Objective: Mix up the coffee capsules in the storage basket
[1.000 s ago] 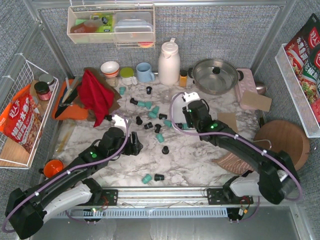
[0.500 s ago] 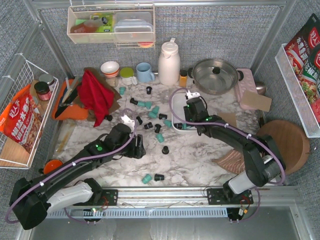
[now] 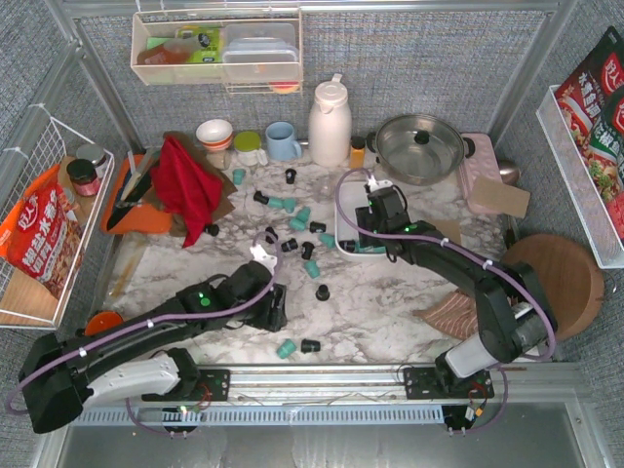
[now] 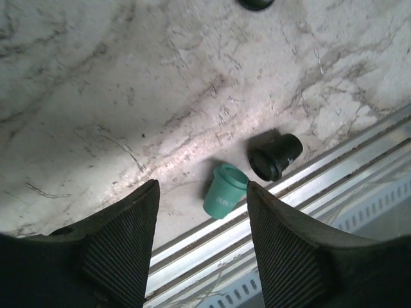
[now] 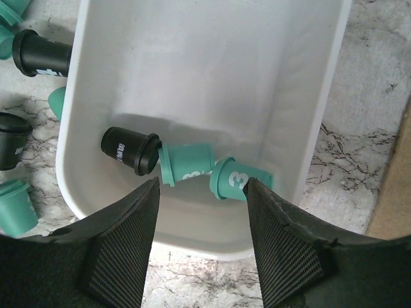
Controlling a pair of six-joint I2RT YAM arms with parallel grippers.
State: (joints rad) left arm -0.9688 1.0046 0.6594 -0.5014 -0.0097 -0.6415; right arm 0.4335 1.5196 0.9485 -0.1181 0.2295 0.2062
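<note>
**White basket takes another pod; left arm drops toward the near rail**

Right side: the right gripper (image 5: pixel 200 186) hangs over the storage basket (image 5: pixel 77 96), which sits right of table centre. Its jaws stand apart with nothing between the pads. A second ago they were narrower, so I judge a pod has just been let go. Inside lie a black pod (image 5: pixel 128 149) and two teal pods (image 5: pixel 186 163), all on their sides and touching in a row at one end. The rest of the basket floor is bare.

Left side: the left gripper (image 4: pixel 200 192) has travelled from mid-table toward the near edge. Its jaws are open and empty above a teal capsule (image 4: pixel 225 190) and a black capsule (image 4: pixel 276 156), which lie just beside each other close to the metal rail (image 4: pixel 308 192).

Meaning: both colours are now in the basket, but most coffee capsules (image 3: pixel 297 222) are still scattered on the table to its left. Judged early in the job; the near pair looks like the next pickup.

Surface: marble-look tabletop (image 3: pixel 380 302), white with grey veins and slightly glossy.

Room:
- grey woven walls, with a clear bin (image 3: pixel 216 49) on the far one
- wire rack (image 3: pixel 39 224) at left holding a red snack bag
- white thermos (image 3: pixel 330 122), blue mug (image 3: pixel 283 141) and steel pot (image 3: pixel 419 148) along the far side
- red cloth (image 3: pixel 185 185) at far left
- round wooden board (image 3: pixel 551 278) at right
</note>
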